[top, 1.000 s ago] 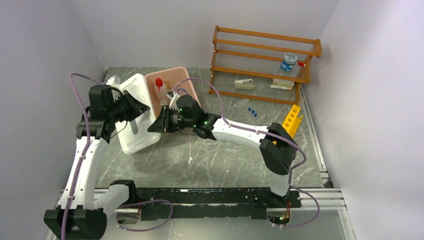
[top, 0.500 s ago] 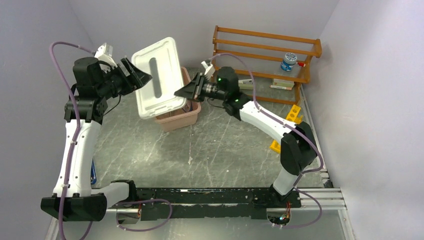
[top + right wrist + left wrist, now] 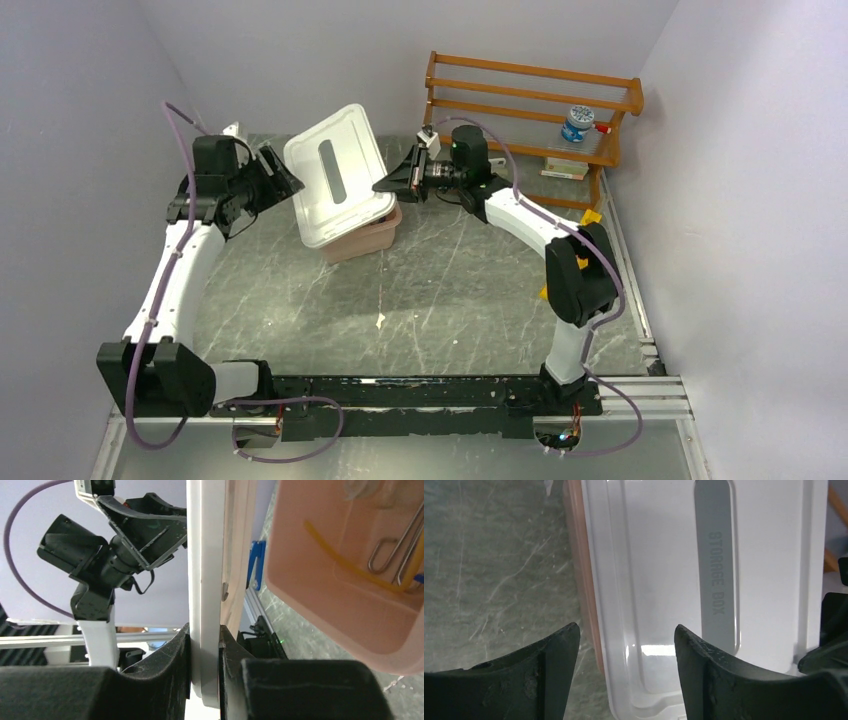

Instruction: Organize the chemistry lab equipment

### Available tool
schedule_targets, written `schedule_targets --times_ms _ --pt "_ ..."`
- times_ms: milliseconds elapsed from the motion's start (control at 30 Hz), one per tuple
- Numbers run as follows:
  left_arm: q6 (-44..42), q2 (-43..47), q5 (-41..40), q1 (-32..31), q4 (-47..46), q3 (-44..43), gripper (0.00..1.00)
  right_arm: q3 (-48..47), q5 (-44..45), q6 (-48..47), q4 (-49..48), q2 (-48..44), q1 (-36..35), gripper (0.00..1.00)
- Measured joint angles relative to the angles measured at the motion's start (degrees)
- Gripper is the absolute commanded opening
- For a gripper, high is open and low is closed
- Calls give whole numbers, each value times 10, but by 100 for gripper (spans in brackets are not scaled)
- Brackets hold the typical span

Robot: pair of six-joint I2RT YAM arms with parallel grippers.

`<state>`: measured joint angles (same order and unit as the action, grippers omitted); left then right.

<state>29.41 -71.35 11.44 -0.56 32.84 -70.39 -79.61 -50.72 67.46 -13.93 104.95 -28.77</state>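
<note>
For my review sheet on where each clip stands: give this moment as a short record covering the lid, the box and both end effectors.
Lid: white, marked STORAGE BOX, tilted over the pink box
Box contents: metal tongs and amber tubing inside
Left end effector: open, beside the lid, holding nothing
Right end effector: shut on the lid's edge

We'd call this a robotics lab test cell rather than a real chem lab. Plain white walls box in a dark marbled surface. A left arm and right arm are bolted to an aluminium rail at the near edge. There's a little wooden rack far right, plus a white lid stamped STORAGE BOX.
</note>
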Motion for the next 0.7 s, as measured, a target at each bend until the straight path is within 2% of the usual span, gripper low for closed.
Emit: schedule_targets --times_ms 267,333,433,567,700 --pt "10 -33 -1 1 -66 67 71 -6 -41 56 -62 92 14 8" --pt "11 -42 -1 1 -84 79 70 -15 -42 59 -63 114 16 11" --pt "13 -59 2 1 -112 97 70 -18 -40 58 -63 126 22 22" --pt "15 -77 11 1 -142 120 70 -24 -36 44 -59 126 34 46" --pt "18 -90 23 1 -162 122 71 -23 -24 23 -31 126 46 55"
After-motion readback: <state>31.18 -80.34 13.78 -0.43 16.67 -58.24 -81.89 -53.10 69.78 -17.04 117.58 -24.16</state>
